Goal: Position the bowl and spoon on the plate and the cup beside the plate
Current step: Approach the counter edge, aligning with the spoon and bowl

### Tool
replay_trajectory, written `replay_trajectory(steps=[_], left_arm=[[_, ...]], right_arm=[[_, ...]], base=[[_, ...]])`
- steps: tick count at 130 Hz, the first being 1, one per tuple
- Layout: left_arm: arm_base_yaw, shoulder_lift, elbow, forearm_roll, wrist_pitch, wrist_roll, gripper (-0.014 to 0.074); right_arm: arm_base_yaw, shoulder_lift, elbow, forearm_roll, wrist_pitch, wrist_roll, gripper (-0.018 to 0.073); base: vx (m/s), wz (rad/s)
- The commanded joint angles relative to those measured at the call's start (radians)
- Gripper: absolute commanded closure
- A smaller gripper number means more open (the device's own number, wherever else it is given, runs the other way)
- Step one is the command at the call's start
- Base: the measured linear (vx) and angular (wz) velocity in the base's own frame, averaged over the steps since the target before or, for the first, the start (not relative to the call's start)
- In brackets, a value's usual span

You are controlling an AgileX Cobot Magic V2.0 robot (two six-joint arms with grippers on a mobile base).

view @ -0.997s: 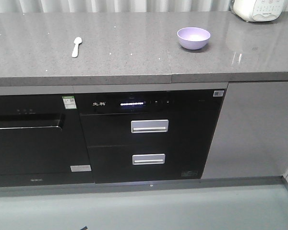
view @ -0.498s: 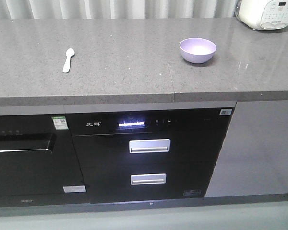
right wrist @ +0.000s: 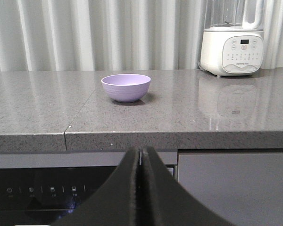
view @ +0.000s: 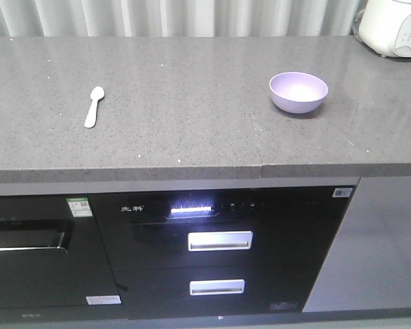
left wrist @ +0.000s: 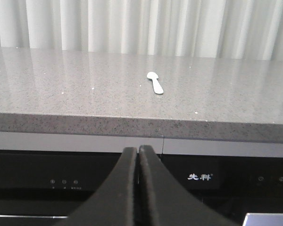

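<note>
A lavender bowl stands upright on the right part of the grey countertop. A pale spoon lies flat on the left part, scoop at the far end. My left gripper is shut and holds nothing, below and in front of the counter edge, roughly in line with the spoon. Likewise shut with nothing in it, my right gripper sits before the counter edge, a little right of the bowl. The plate and the cup are out of view.
A white kitchen appliance stands at the back right of the counter. Below the counter are a black built-in unit with two silver drawer handles and a lit display, and an oven front to its left. A curtain hangs behind.
The front view has moved closer and higher: bowl and spoon sit lower in the frame and the counter fills more of it. The objects themselves have not shifted on the counter.
</note>
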Motion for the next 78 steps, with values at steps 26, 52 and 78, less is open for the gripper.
replay_trajectory(steps=[26, 52, 78], left_arm=[[0.002, -0.015, 0.010, -0.007, -0.069, -0.010, 0.0603], [0.002, -0.015, 0.010, -0.007, -0.069, -0.010, 0.0603], [0.002, -0.015, 0.010, -0.007, -0.069, -0.010, 0.0603]], right_arm=[[-0.004, -0.003, 0.007, -0.002, -0.072, -0.005, 0.0561], [-0.004, -0.003, 0.007, -0.002, -0.072, -0.005, 0.0561], [-0.004, -0.003, 0.007, -0.002, -0.072, -0.005, 0.0561]], base=[[0.20, 0.02], [0.21, 0.02], [0.21, 0.00]])
